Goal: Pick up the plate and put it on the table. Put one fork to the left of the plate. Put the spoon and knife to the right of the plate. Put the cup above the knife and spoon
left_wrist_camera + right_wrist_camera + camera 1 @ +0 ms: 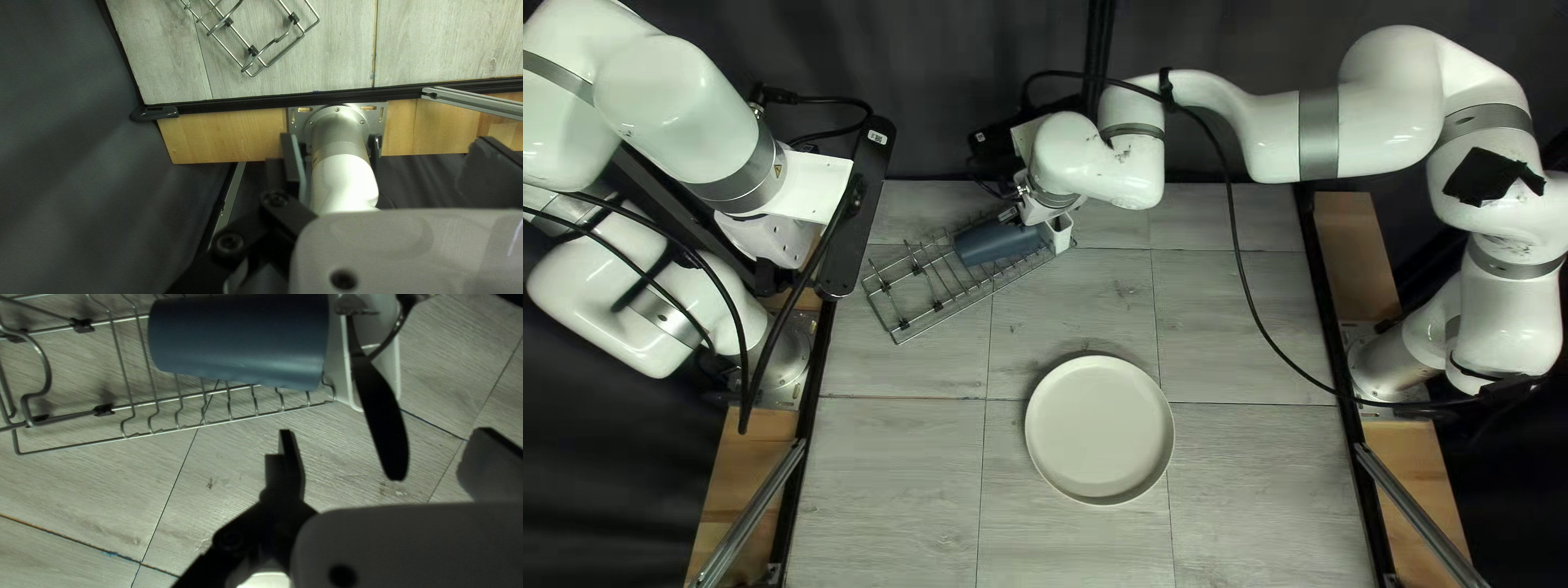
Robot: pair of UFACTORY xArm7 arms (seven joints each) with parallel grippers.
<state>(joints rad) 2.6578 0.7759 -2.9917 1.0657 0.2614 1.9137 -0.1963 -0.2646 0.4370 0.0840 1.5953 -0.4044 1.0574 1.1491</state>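
Top left view: the plate (1100, 429) lies flat, hollow side up, at the near middle of the worktop (899, 479), presumably set there to leave room on both sides for cutlery and a space beyond for the cup. Farther off and to the left, the wire rack (906, 322) sits at a slant. The cup (999, 243) lies on its side in it, the wires likely keeping it from rolling. At the rack's right end is the pale holder (389, 375), cutlery (381, 416) sticking out of it, probably so handles are easy to reach; I cannot sort every piece by kind.

The right claw (385, 431) is wide and empty near the holder, which suggests a cutlery pick next. The left claw (387, 139), also wide and empty, is out past the left edge, perhaps to keep clear.

Counted: one plate, one cup, one rack, one holder, at least two pieces of cutlery, two claws.
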